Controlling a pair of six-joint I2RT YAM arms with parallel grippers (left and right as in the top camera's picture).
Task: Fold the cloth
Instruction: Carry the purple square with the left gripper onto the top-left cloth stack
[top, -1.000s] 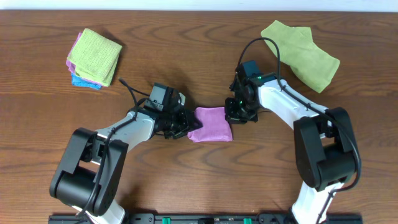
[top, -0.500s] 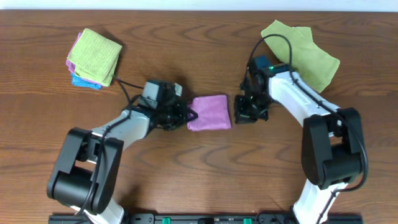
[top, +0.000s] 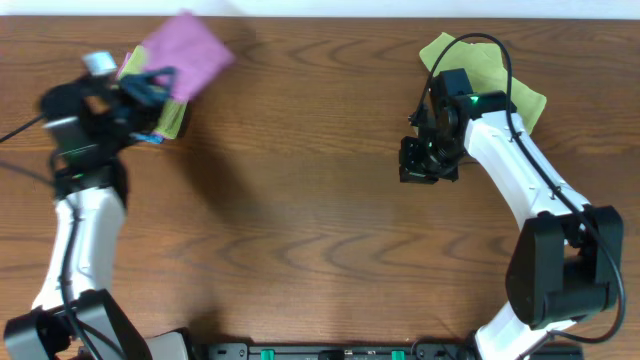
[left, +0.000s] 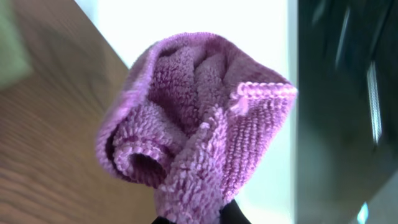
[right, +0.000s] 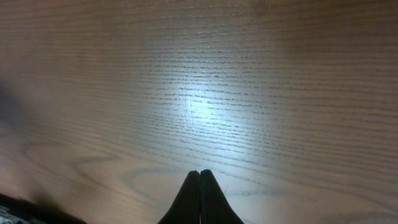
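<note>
The left jaws pinch the cloth (top: 186, 52) by a bunched edge, so the purple bundle (left: 199, 118) rides lifted off the desk (top: 300, 200), above the stack of folded cloths (top: 175, 118) beneath them, which looks like its drop spot. The right jaws are pressed together, empty over bare wood, the green cloth (top: 500, 95) just beyond, seemingly parked clear.

Cloth (top: 183, 52) from centre to far-left corner
</note>
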